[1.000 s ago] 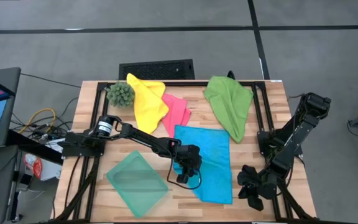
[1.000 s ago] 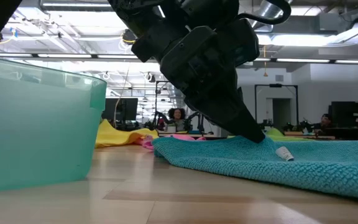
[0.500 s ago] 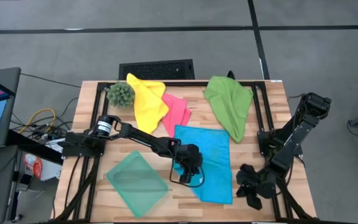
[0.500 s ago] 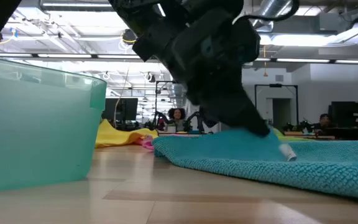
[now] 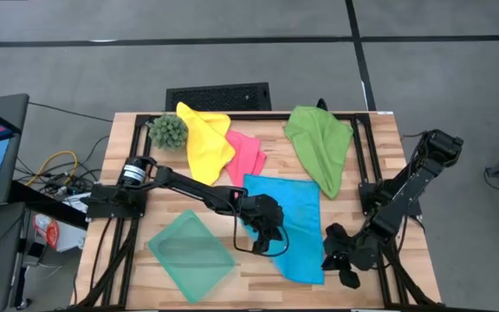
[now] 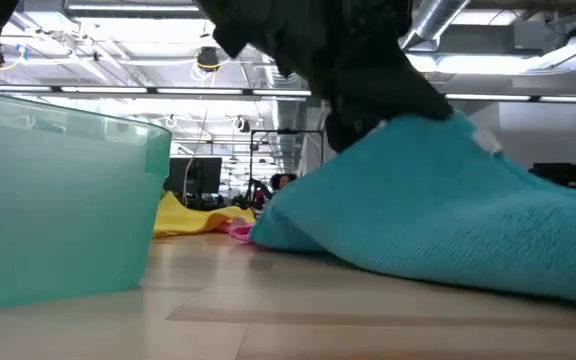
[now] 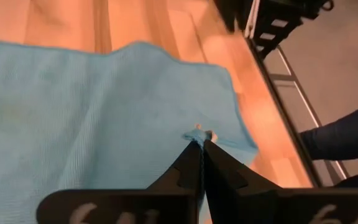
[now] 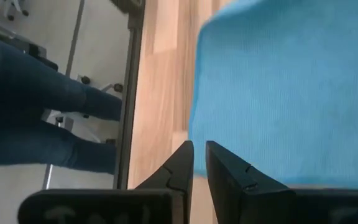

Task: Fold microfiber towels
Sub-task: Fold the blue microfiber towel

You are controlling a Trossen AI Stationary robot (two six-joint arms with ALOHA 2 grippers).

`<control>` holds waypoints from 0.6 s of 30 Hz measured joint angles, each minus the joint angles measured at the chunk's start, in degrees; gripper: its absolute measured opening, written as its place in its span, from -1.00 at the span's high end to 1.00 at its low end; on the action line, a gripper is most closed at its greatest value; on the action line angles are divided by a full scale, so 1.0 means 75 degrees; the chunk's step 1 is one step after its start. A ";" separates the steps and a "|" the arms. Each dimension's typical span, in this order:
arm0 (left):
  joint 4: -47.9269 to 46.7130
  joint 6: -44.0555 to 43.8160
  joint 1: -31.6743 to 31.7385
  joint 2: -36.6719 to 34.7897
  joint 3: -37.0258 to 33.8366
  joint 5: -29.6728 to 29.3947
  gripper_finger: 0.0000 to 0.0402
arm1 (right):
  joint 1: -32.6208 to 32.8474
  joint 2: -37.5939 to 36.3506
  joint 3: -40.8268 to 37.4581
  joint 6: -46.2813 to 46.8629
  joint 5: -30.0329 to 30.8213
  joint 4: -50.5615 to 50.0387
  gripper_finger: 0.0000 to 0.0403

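The blue towel [image 5: 294, 221] lies spread in the middle of the table, with its near left part raised into a peak [image 6: 448, 125]. My left gripper [image 5: 269, 236] is shut on that part. My right gripper [image 5: 340, 263] hovers by the towel's near right corner [image 8: 204, 37], its fingers a narrow gap apart over bare wood, holding nothing. Farther back lie the yellow towel [image 5: 204, 143], the pink towel [image 5: 248, 156] and the green towel [image 5: 320, 147], each crumpled on the table. My left gripper pinches a small tuft of the blue towel's near left edge [image 7: 196, 132] between its two fingertips, beside a small pale label. The fingers slant down from the table's left. The pinched part is lifted clear; the rest slopes down to the table.
A translucent teal tray [image 5: 191, 256] stands at the near left, close to my left arm. A spiky green ball plant [image 5: 169, 130] sits at the far left corner. A person's legs in jeans [image 8: 36, 112] stand beyond the table's near right edge.
My left gripper has taken hold of the blue towel's near left edge and risen, drawing that part up into a peak while the rest stays on the table. My right gripper has moved toward the towel's near right corner.
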 joint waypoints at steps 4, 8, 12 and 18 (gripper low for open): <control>-0.0449 -0.0013 0.0008 -0.0277 0.0002 -0.0008 1.00 | -0.0346 0.0000 0.0085 -0.0196 -0.0431 0.0041 0.67; -0.0900 0.0008 0.0008 -0.0408 0.0002 -0.0049 1.00 | -0.0668 -0.0003 0.0098 -0.0452 -0.0711 0.0015 0.67; -0.1158 -0.0001 0.0008 -0.0409 0.0002 -0.0095 1.00 | -0.1029 -0.0003 0.0098 -0.1423 -0.1212 -0.0071 0.67; -0.1200 -0.0144 0.0028 -0.0476 0.0002 -0.0221 1.00 | -0.0878 -0.0003 0.0603 -0.2514 -0.1126 -0.2033 0.77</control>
